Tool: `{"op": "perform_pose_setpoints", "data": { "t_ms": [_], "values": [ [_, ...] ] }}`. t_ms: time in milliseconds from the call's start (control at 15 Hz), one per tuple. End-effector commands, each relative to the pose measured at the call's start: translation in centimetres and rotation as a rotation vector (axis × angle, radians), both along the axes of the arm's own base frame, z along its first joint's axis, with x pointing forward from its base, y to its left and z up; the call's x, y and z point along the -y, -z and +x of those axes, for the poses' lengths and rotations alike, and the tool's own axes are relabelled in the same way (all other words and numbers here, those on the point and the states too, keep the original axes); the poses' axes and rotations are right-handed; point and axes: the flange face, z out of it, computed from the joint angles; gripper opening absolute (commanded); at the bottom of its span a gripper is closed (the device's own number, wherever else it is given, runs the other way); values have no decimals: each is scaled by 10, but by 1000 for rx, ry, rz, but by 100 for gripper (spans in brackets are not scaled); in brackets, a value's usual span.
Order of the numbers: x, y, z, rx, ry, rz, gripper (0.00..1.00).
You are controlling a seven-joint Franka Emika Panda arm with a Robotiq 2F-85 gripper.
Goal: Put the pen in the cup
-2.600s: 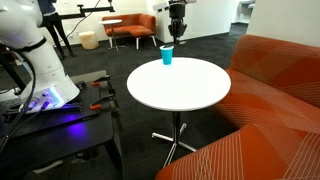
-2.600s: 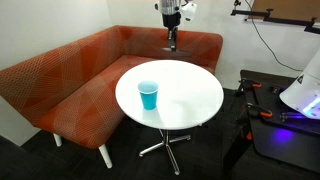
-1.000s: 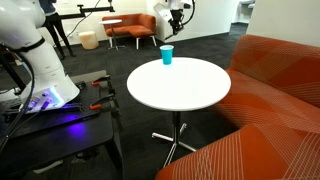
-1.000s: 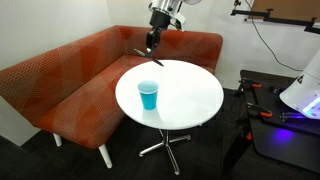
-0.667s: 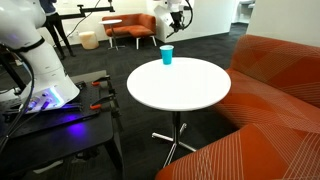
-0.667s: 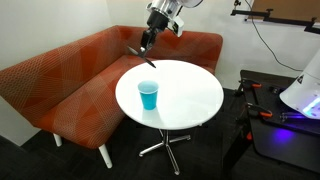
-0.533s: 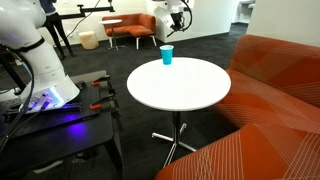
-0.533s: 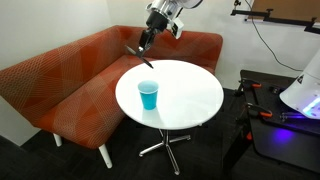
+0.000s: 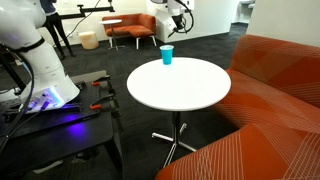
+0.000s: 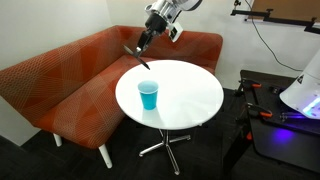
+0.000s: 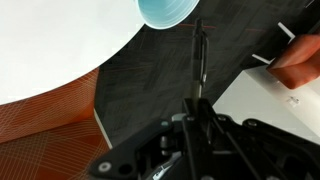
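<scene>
The small blue cup (image 9: 166,55) (image 10: 149,95) stands upright near the rim of the round white table (image 9: 185,90) (image 10: 185,95). My gripper (image 10: 144,43) (image 9: 171,20) hangs tilted, high above the table's edge on the sofa side and well apart from the cup. It is shut on the thin dark pen (image 10: 138,57), which sticks out slantwise below the fingers. In the wrist view the pen (image 11: 200,60) runs from the closed gripper (image 11: 197,104) up toward the cup (image 11: 168,12), whose light inside shows at the top edge.
An orange corner sofa (image 10: 60,85) (image 9: 280,100) wraps round the table. A black cart (image 9: 60,125) with a white robot base (image 9: 35,60) and red-handled tools stands beside it. An orange armchair (image 9: 130,28) sits far behind.
Still holding the pen, the gripper has tilted and swung sideways from above the table's far edge toward the cup's side. The cup has not moved.
</scene>
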Motion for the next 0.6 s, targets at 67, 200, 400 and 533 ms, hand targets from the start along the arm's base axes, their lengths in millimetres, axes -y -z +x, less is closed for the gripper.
{"op": "perform_pose_setpoints", "data": {
  "t_ms": [67,200,400,533],
  "values": [
    [-2,-2,7,67,65,30,3],
    [-6,-3,10,138,95,63,3],
    [-13,-1,12,261,82,77,3],
    [-16,4,11,323,45,67,3]
  ]
}}
